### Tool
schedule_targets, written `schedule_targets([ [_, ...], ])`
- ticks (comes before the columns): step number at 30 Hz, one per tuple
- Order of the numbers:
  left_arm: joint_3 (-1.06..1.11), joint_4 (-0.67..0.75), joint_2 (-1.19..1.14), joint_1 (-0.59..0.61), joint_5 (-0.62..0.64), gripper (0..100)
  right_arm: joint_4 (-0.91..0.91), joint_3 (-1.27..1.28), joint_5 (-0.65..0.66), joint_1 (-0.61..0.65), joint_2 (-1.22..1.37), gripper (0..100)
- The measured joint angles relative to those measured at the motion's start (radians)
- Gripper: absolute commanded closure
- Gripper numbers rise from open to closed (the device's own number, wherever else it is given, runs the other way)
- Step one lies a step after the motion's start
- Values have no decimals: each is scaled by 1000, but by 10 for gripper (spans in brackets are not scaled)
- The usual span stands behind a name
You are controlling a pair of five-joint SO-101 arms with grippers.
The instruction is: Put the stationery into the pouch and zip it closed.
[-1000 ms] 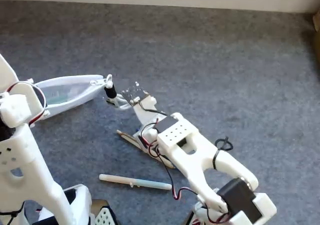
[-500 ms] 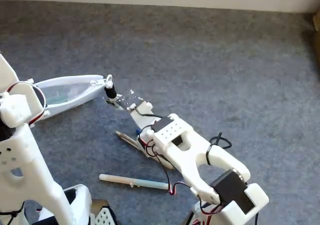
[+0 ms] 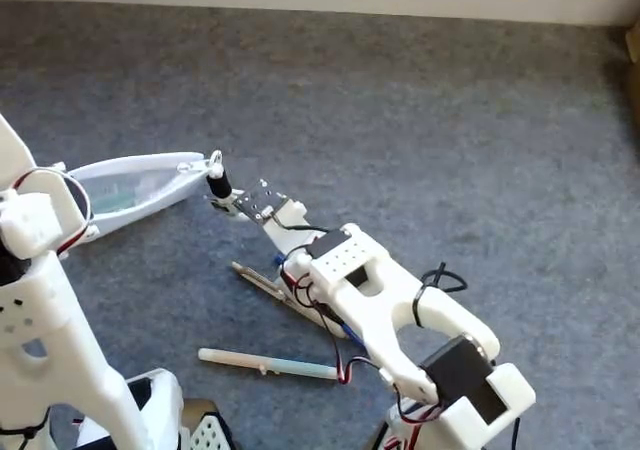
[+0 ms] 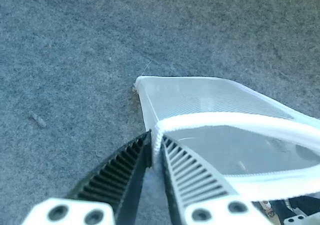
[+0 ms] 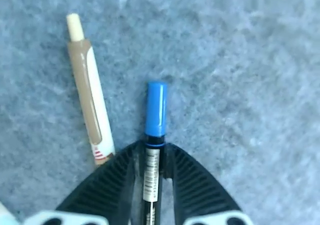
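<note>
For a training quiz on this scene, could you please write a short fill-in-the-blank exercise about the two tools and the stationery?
1. The right tool is shut on a black-barrelled marker whose cap is ___.
2. The left tool is shut on one edge of the ___ mesh zip pouch.
3. Besides the beige plastic pen, ___ other pen, the slim pale pen, lies loose on the grey carpet.

Missing words: blue; white; one.
</note>
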State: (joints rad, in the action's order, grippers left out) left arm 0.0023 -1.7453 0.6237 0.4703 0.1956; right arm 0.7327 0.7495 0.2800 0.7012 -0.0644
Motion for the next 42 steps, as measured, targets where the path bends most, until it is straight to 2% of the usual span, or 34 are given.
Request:
schedule_targets([
  [5, 2, 5, 2, 0, 0, 994, 9, 5, 2, -6, -120, 993],
  [19, 5, 41, 0, -6, 0, 994, 58, 5, 2, -150, -407, 993],
  [23, 3, 43, 2, -86, 0, 994, 32, 5, -69, -186, -420, 993],
  [32, -51, 48, -3, -221, 77, 994, -216, 5, -233, -279, -422, 993],
  [37, -60, 48, -5, -305, 95, 994, -236, 5, -262, -285, -422, 993],
  [42, -60, 48, -5, -324, 95, 994, -236, 5, -269, -285, -422, 993],
])
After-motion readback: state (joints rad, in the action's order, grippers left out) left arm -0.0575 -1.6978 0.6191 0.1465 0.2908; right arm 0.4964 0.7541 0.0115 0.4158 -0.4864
